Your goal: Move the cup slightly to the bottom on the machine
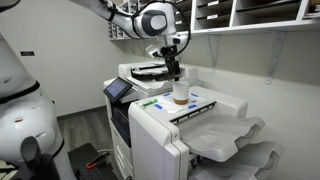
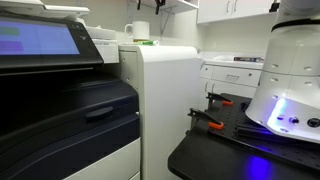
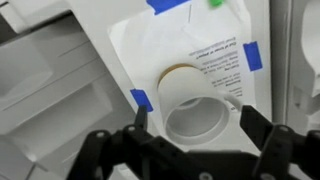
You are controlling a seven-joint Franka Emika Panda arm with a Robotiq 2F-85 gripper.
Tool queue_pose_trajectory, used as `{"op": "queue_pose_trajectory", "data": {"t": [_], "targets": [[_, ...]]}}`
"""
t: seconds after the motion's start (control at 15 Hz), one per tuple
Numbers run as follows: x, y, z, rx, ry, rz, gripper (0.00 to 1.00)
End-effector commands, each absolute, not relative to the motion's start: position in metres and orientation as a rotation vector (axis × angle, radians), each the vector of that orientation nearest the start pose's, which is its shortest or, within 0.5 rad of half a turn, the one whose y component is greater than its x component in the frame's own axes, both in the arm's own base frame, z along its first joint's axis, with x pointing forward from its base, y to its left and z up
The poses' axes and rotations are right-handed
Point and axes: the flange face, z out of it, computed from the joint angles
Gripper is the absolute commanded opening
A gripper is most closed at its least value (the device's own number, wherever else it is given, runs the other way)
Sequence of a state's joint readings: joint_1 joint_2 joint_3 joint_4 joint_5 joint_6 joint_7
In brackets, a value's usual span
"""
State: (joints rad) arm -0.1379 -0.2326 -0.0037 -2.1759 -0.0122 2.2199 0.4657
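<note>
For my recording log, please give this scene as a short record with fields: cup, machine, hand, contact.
cup: small cup, pale upper part, tan lower part, upright on the machine's flat top
machine: white office printer, with blue stickers on top and curved output trays
hand: hand directly above the cup, open
contact: none visible; in the wrist view the fingers stand apart on either side of the cup's rim

I see the gripper (image 3: 193,125) cut off by the wrist view's bottom edge, the cup (image 1: 180,92) atop the machine (image 1: 150,135) too small in an exterior view to show me whether the gripper touches it, and the machine's foot cropped away.
</note>
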Motion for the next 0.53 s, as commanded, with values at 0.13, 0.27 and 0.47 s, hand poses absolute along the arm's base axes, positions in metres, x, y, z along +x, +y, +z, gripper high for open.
{"op": "queue_pose_trajectory", "data": {"t": [0.13, 0.27, 0.47], "targets": [[0.554, -0.1, 0.492, -2.834, 1.185, -0.301, 1.0], [0.562, -0.107, 0.481, -2.826, 1.225, -0.259, 1.0], [0.569, -0.112, 0.466, -2.852, 1.229, -0.207, 0.66]]}}
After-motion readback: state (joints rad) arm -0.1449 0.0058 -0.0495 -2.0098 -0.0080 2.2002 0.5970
